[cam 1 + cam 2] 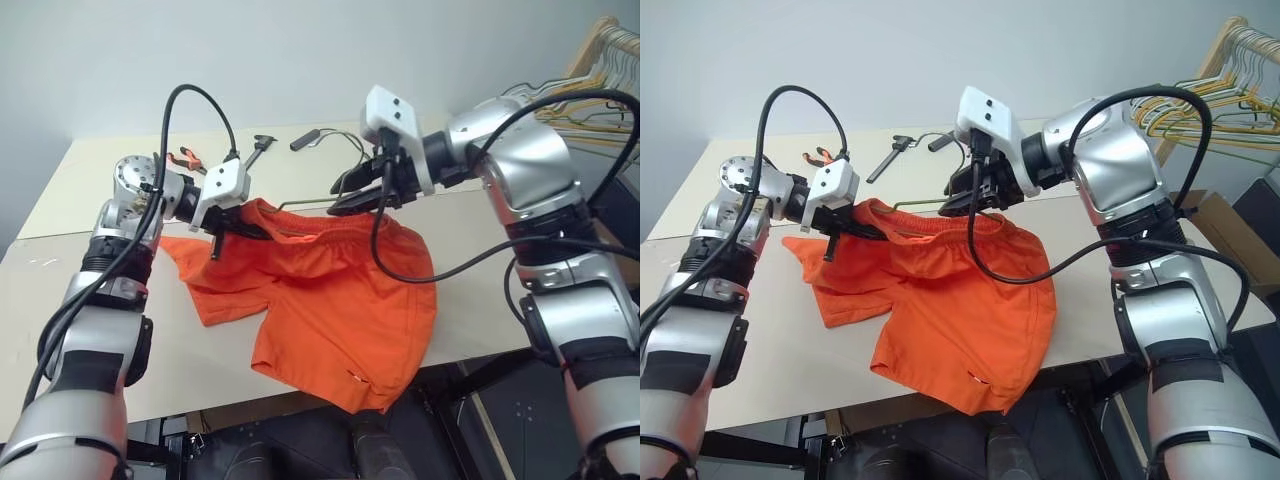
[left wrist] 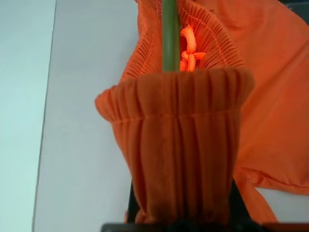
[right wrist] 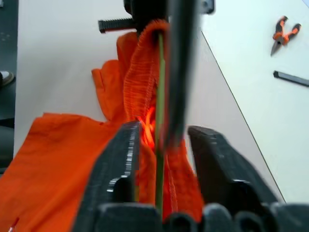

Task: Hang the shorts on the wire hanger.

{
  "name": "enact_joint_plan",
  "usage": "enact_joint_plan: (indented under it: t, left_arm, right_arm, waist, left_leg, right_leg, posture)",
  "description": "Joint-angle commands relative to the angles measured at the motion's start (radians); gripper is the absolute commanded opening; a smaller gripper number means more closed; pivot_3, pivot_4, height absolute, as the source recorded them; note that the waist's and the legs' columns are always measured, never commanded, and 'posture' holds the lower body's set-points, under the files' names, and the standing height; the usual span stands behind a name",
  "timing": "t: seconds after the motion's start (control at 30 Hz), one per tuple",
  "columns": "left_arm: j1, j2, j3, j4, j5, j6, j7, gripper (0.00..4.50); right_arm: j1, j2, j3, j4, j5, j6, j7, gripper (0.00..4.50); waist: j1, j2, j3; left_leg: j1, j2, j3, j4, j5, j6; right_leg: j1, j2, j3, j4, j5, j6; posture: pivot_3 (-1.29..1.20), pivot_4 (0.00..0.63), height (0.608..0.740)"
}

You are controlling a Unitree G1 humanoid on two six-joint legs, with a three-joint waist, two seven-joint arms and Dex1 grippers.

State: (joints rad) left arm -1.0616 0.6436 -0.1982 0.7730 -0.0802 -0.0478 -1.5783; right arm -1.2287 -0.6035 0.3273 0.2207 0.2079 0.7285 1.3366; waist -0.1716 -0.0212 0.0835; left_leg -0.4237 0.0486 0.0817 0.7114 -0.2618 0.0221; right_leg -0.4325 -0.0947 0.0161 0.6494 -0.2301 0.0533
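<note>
The left hand point(image 1: 232, 222) is clamped on one end of the shorts' point(image 1: 330, 300) gathered waistband, lifting it off the tabletop point(image 1: 90, 300). The wire hanger point(image 3: 159, 145) runs along inside the waistband from that hand across to the right hand point(image 1: 365, 195), passing between the right hand's parted fingers point(image 3: 120, 164). The rest of the shorts drape below both hands, over the tabletop's near edge.

Pale beige table point(image 1: 90, 300), seam across top. Plain light grey-blue wall point(image 1: 300, 50) behind, 12 o'clock. Wooden rack point(image 1: 1230, 40) with bunched hangers at 2 o'clock. Dark floor point(image 1: 500, 420) at 6 o'clock. Even, diffuse light.
</note>
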Motion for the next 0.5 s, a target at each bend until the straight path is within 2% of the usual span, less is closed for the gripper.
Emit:
enact_joint_plan:
  t: [0.03,0.13,0.2,0.3,0.5]
  left_arm:
    - [-0.002,0.005,0.033,-0.032,-0.018,0.018,0.018,0.0]
    - [0.0,0.003,0.034,-0.025,-0.009,0.017,0.035,0.0]
    - [-0.003,0.001,0.035,-0.019,-0.007,0.015,0.044,0.0]
    - [-0.01,-0.002,0.035,-0.018,-0.008,0.015,0.049,0.0]
    - [-0.006,0.002,0.04,-0.038,-0.016,0.019,0.047,0.0]
  right_arm:
    - [0.002,-0.082,-0.081,-0.069,0.019,0.031,-0.005,3.46]
    - [0.049,-0.171,-0.109,-0.137,0.04,0.051,0.013,4.45]
    - [0.091,-0.222,-0.108,-0.179,0.034,0.054,0.021,4.48]
    - [0.182,-0.271,-0.027,-0.221,-0.064,-0.022,-0.015,4.48]
    - [0.172,-0.153,0.07,-0.097,-0.165,-0.069,-0.096,4.48]
  waist:
    - [0.0,0.0,0.0]
    - [-0.001,0.0,0.0]
    - [-0.001,0.0,0.0]
    - [-0.005,0.0,0.0]
    - [-0.026,0.0,0.0]
  left_leg:
    - [0.0,0.0,0.0,0.0,0.0,0.0]
    - [-0.001,0.0,0.0,0.0,0.0,0.001]
    - [0.0,0.0,0.0,0.0,-0.001,0.001]
    - [0.0,0.0,0.0,0.0,-0.001,0.001]
    - [0.002,0.0,0.002,0.0,-0.001,0.001]
  right_leg:
    - [0.0,0.0,0.0,0.0,0.0,0.0]
    - [-0.001,0.0,0.0,-0.001,0.0,0.0]
    - [-0.001,0.0,0.0,-0.001,0.0,0.0]
    - [0.0,0.0,0.001,-0.001,0.0,0.0]
    - [-0.002,0.001,0.005,-0.001,0.0,0.0]
  posture:
    - [-0.18,0.06,0.74]
    - [-0.19,0.064,0.74]
    - [-0.19,0.065,0.74]
    - [-0.18,0.059,0.74]
    - [-0.17,0.05,0.74]
